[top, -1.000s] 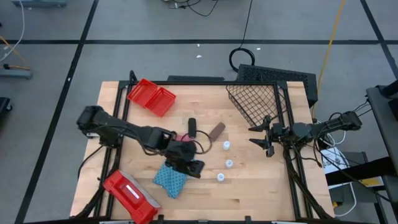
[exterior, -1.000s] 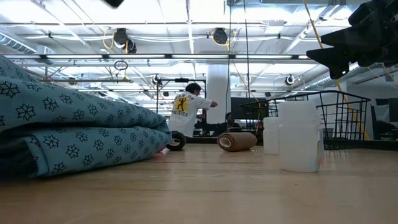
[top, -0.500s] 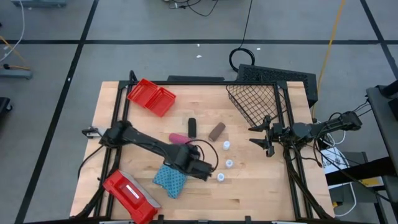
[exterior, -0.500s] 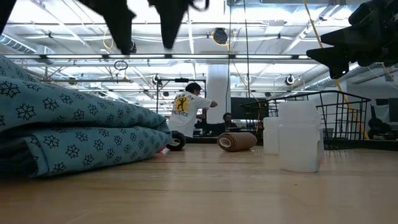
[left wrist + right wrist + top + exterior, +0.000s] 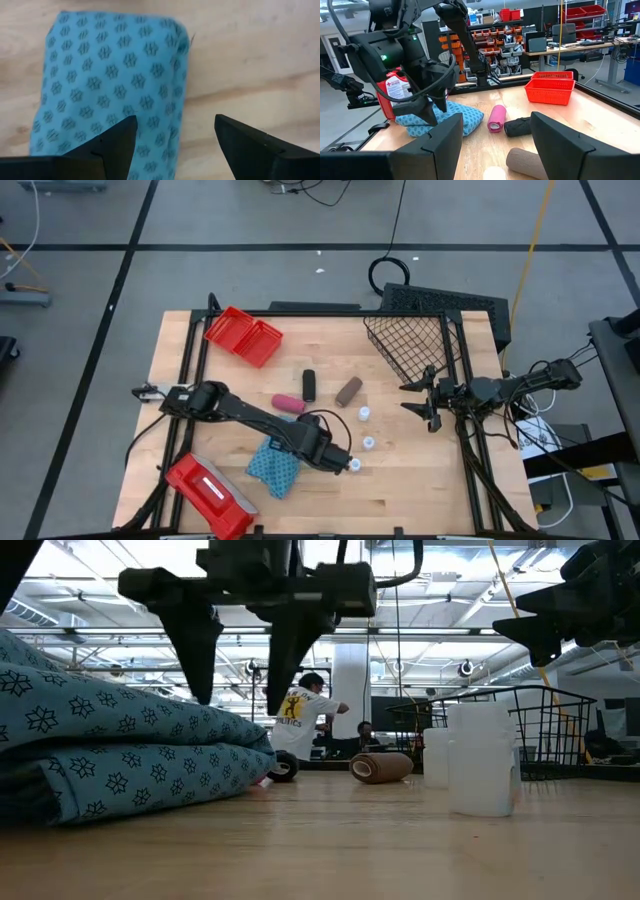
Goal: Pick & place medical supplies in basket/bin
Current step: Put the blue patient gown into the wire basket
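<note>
The blue folded cloth pad (image 5: 272,468) lies flat near the table's near edge. My left gripper (image 5: 335,457) hovers open just right of it, above its right edge (image 5: 177,75), with fingertips clear of the wood in the low view (image 5: 240,670). The nearest white bottle (image 5: 355,465) stands beside this gripper, with two more (image 5: 369,444) (image 5: 365,414) beyond. Pink (image 5: 288,403), black (image 5: 309,385) and brown (image 5: 348,390) rolls lie mid-table. My right gripper (image 5: 425,402) waits open at the right edge, below the wire basket (image 5: 410,340).
A red two-compartment bin (image 5: 243,335) sits at the far left. A flat red case with a white label (image 5: 208,492) lies at the near left corner. Bare wood stretches along the near right. People stand in the room beyond (image 5: 298,720).
My left gripper moved only a little sideways, staying over the cloth. It also came down into the low view. The pink roll is now uncovered in the high view.
</note>
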